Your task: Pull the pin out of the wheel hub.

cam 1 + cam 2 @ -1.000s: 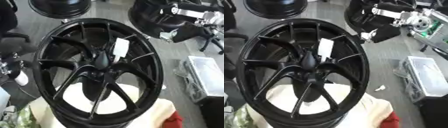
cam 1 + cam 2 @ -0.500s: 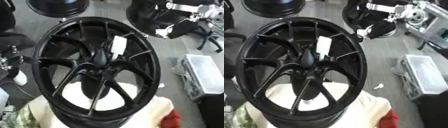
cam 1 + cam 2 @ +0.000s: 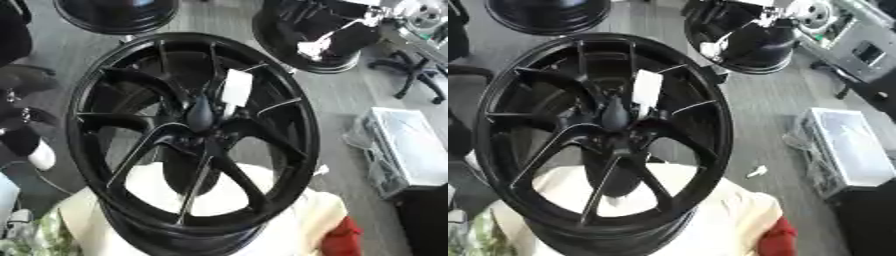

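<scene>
The black wheel hub (image 3: 262, 100) lies tilted on a cream cloth (image 3: 289, 225) and fills the middle of both views. A dark tapered pin (image 3: 199, 114) stands in its centre bore. A white tag (image 3: 236, 87) hangs on a spoke just right of the pin. My right hand (image 3: 715, 49) reaches in from the upper right, well above and to the right of the hub and apart from it; a white bit shows at its end. A dark thing with a white end shows at the left edge, beside the rim.
Two more black wheels lie on the floor behind, one at the back left (image 3: 114, 15) and one at the back right (image 3: 754, 40). A clear plastic box (image 3: 411, 145) stands to the right. A red cloth (image 3: 341, 237) lies at the lower right.
My right hand has drifted up and to the left, staying off the hub. The picture has shifted slightly. The pin still stands in the hub's centre.
</scene>
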